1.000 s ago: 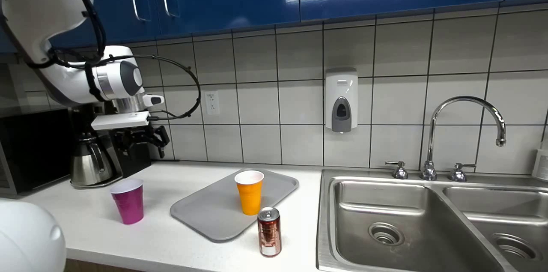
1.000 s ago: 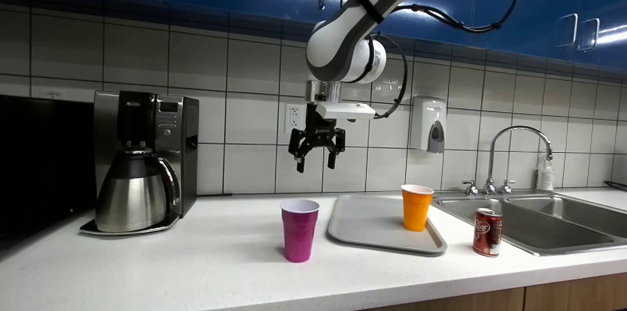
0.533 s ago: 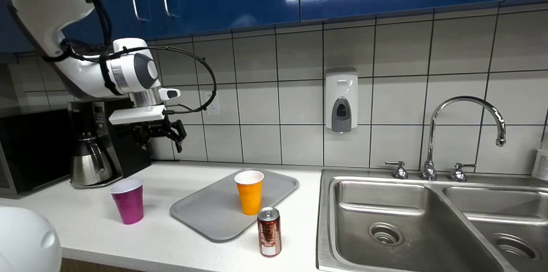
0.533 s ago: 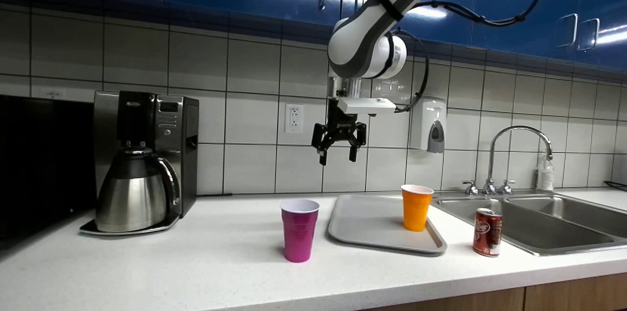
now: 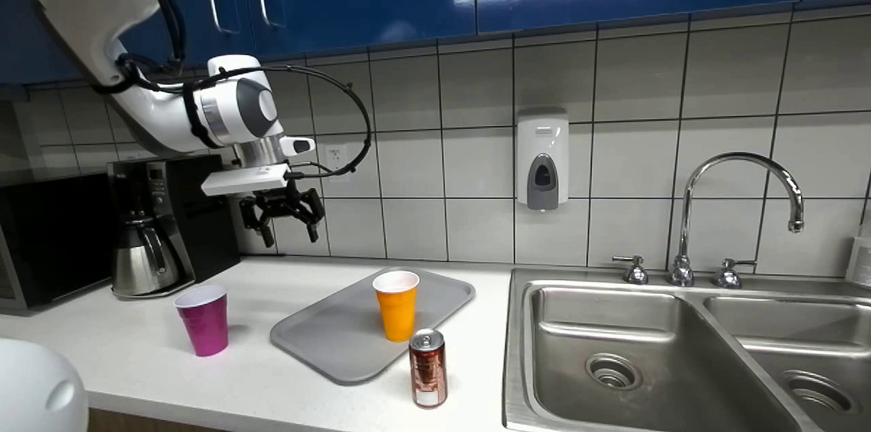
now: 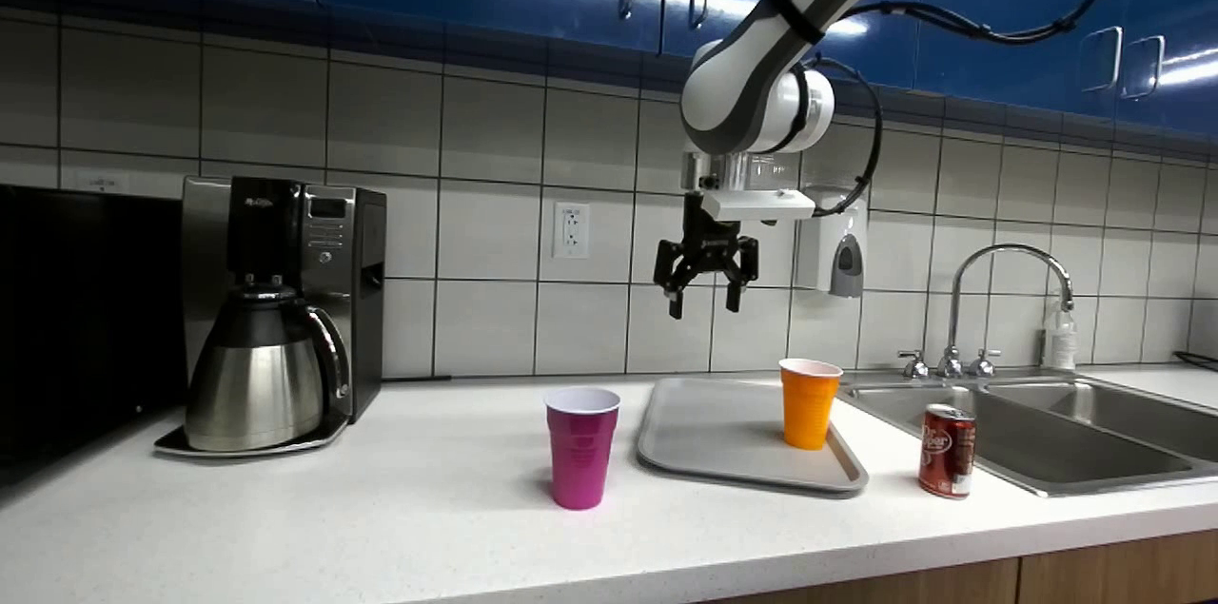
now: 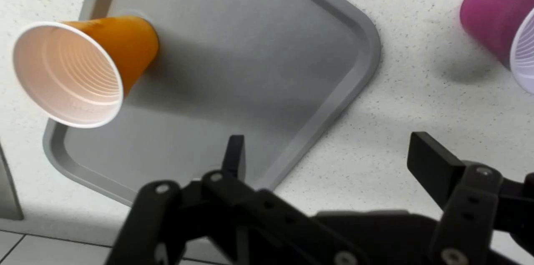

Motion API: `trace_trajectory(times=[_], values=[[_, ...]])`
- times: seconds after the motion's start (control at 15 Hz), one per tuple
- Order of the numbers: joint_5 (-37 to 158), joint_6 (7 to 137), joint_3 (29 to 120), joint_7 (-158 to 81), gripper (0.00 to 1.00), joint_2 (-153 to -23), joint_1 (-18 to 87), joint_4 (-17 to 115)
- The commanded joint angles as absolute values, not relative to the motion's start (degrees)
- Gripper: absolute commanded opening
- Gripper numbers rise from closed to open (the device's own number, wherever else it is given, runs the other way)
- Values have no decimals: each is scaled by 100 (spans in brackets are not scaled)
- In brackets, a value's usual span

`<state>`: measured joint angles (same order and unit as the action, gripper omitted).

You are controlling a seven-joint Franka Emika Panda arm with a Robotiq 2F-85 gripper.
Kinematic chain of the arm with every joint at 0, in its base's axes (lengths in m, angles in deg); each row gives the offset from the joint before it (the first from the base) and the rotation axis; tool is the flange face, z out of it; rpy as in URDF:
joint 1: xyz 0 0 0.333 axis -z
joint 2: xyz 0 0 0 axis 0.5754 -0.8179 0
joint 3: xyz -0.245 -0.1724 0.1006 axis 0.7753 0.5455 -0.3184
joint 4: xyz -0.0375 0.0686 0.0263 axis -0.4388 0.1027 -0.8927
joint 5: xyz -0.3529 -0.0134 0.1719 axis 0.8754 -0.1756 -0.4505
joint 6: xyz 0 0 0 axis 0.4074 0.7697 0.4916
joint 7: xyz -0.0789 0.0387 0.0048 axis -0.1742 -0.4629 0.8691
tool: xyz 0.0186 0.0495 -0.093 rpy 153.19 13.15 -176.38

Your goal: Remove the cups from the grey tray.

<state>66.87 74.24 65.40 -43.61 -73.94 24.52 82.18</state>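
The Robotiq gripper point(image 6: 704, 304) hangs with fingers point(image 7: 431, 165) parted, holding nothing; below them lies the grey tray point(image 7: 258, 48), the orange plastic cup point(image 6: 807, 409) upright on it, to their one side; opposite, off the tray, stands the magenta cup point(image 6: 580, 457); beyond the orange cup sits the Dr Pepper can point(image 6: 947, 454), so a low, overshooting approach could topple both

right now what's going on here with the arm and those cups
A robot arm is at work clearing the tray. Its gripper hangs in the air, open and holding nothing. The orange cup stands upright on the tray, so that one is left to remove. The purple cup stands upright on the counter, off the tray.
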Motion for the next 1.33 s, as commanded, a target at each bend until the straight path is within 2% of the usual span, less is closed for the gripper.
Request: trace_trajectory(times=[0.0,1.27], values=[[6860,7477,6601,-4378,100,-7132,2699,8511],[6812,7765,7169,-4049,100,-7549,3373,8537]])
